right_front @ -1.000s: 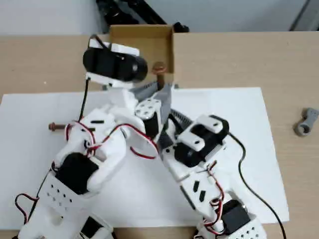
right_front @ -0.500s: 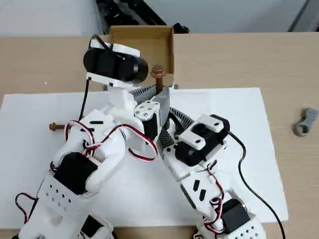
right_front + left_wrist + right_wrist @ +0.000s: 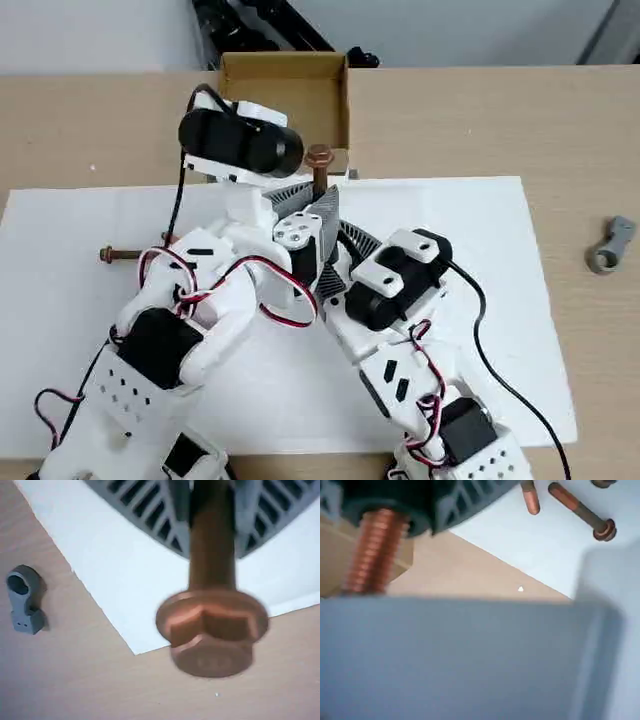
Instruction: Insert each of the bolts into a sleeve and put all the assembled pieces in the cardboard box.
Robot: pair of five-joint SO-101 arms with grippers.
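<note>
**One bolt held beside the box, already in a sleeve**

A copper bolt (image 3: 318, 160) is clamped by its shank in the left gripper (image 3: 318, 198), head outward, at the near edge of the cardboard box (image 3: 290, 95). The state of the right gripper (image 3: 348, 236) cannot be told. A sleeve is seen on the held bolt. A grey sleeve (image 3: 612, 244) lies on the bare table, well apart. A spare bolt (image 3: 125, 254) lies on the white sheet (image 3: 450, 210). Most of the task is judged undone.
</note>
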